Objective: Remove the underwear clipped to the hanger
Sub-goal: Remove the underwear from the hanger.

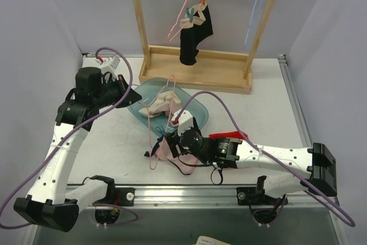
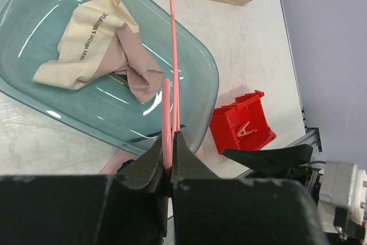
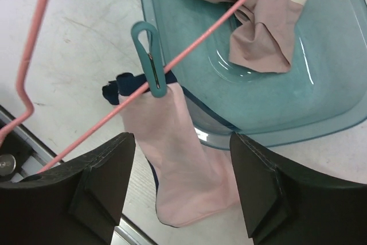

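A pale pink, dark-trimmed underwear [image 3: 180, 164] hangs from the pink wire hanger [image 3: 92, 127], held there by a teal clothespin [image 3: 150, 61]. It drapes onto the table beside the teal bin. My right gripper [image 3: 182, 185] stands open, its fingers either side of the cloth's lower end without touching it. My left gripper [image 2: 170, 144] is shut on the hanger wire [image 2: 173, 55] over the bin's left rim. In the top view the hanger [image 1: 150, 136] slants from my left gripper [image 1: 127, 93] down to my right gripper [image 1: 167, 146]. A black underwear [image 1: 195, 35] hangs on another pink hanger on the rack.
The teal bin [image 1: 195, 110] holds beige and pink underwear [image 2: 97, 44]. A red box [image 2: 241, 121] with a clothespin in it sits to the bin's right. The wooden rack [image 1: 198, 76] stands at the back with a blue hanger [image 1: 258, 10] on its right.
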### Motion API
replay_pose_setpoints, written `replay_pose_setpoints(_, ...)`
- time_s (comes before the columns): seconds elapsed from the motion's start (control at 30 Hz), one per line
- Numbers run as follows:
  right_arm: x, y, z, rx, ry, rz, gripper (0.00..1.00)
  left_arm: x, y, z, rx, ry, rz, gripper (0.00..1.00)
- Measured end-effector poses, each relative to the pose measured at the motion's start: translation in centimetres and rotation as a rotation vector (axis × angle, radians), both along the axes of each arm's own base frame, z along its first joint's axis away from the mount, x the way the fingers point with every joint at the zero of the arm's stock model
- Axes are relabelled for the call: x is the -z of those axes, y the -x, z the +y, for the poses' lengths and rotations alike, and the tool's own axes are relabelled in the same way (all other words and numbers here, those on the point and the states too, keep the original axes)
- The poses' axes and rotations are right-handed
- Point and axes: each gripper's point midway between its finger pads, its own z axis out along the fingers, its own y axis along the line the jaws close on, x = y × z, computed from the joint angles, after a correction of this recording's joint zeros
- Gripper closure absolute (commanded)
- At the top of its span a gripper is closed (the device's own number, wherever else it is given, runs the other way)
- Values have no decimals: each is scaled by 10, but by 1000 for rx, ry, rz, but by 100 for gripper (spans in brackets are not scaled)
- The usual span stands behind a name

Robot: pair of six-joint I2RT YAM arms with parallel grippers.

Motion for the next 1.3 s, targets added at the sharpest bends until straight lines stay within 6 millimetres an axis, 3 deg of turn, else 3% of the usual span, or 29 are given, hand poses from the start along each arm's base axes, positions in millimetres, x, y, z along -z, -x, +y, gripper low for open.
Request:
replay_pose_setpoints(0.3,-17,-5,36,-110,-4,-57,25,5,2,-3,16,12,15,97)
replay_pose_setpoints(0.5,3,-14,57,-129,71,-66,27,3,4,-5,17,27,21,97)
replay_pose_setpoints(0.63,19,-22,58,-100,132,-82,40,1,6,-5,20,30,13,97)
replay_pose_setpoints(0.73,23,-27,56,-76,157,-97,57,-1,6,-4,20,30,9,97)
replay_pose_setpoints(0.77,23,-29,54,-65,160,-104,67,-1,6,-4,19,29,8,97)
replay_pose_setpoints(0.87,19,-35,51,-22,155,-123,85,0,5,-2,7,23,9,97)
replay_pose_setpoints(0.97,13,-39,45,24,141,-136,93,0,3,0,-8,21,7,97)
replay_pose_setpoints(1.13,1,-39,28,107,69,-134,99,-1,0,1,-27,33,7,97)
replay_pose_setpoints(1.3,-5,-35,11,228,-88,-85,94,4,-1,-2,-40,63,27,97)
